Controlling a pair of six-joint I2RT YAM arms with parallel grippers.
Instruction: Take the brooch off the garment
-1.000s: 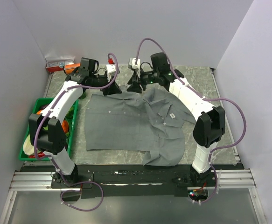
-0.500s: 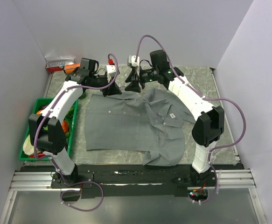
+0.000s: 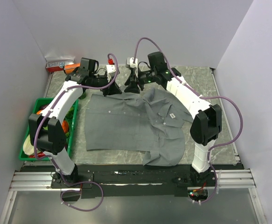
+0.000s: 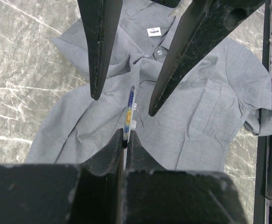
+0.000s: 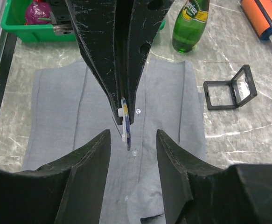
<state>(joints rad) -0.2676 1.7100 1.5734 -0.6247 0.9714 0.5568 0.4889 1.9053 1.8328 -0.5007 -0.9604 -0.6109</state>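
The brooch [image 4: 129,112] stands edge-on, pinched tight in my left pincer [image 4: 125,141], held clear above the grey shirt [image 4: 196,112]. My right pincer [image 5: 133,134] gapes, one finger either side of the brooch, touching neither face.

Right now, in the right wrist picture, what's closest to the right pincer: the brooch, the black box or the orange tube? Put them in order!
1. Brooch: just ahead of the right pincer, pinched by the left pincer.
2. Black box: open on the table, toward the picture's right.
3. Orange tube: farthest, in the picture's top right corner.
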